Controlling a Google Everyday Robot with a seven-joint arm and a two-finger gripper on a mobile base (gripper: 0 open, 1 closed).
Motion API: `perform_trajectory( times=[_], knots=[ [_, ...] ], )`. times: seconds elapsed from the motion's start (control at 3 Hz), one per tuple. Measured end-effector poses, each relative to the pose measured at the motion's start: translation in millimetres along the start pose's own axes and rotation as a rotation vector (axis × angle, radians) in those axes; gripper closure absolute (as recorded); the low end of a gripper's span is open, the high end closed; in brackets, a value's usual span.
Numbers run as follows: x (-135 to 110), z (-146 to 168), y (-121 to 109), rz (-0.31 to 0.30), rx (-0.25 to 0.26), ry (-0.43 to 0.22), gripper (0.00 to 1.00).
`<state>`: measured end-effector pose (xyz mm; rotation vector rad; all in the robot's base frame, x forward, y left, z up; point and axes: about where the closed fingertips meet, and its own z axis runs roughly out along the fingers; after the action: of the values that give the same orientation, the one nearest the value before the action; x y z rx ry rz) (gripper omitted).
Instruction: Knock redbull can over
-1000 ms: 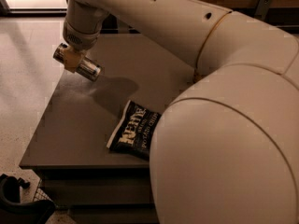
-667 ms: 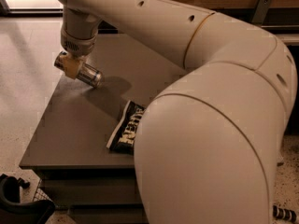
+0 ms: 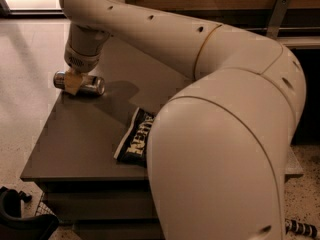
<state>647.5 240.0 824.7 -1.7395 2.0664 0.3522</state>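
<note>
Swinging across over the last second, my elbow (image 3: 215, 169) now fills the near right and covers more of the bag (image 3: 132, 143) than it did. That dark bag with white lettering lies flat on the desk (image 3: 75, 144), partly under my arm. Beyond the bag and to its left, at the desk's far left edge, my wrist (image 3: 82, 51) points down, and the jaws are pinching the can (image 3: 93, 85) across its middle. A second ago the can hung tilted; now it is level, on its side and lower, its shadow spreading toward the bag. I cannot tell whether it touches the desk or sits just above it. It looks slim, dark silver-grey and glossy, one round end facing toward the bag's side. I judge the tipping is as good as done: what remains is to let go, though a round can could roll off that edge.
</note>
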Motion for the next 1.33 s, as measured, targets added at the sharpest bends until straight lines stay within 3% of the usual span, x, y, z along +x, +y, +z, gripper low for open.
perform_trajectory(
  times=[0.33,0.67,1.33],
  knots=[
    [-11.4,13.3,5.2,-0.021,-0.043,-0.091,1.0],
    [-13.3,12.2,5.7,-0.023,-0.046,-0.097,0.83],
    [-14.0,12.9,6.7,-0.024,-0.049,-0.095,0.36]
  ],
)
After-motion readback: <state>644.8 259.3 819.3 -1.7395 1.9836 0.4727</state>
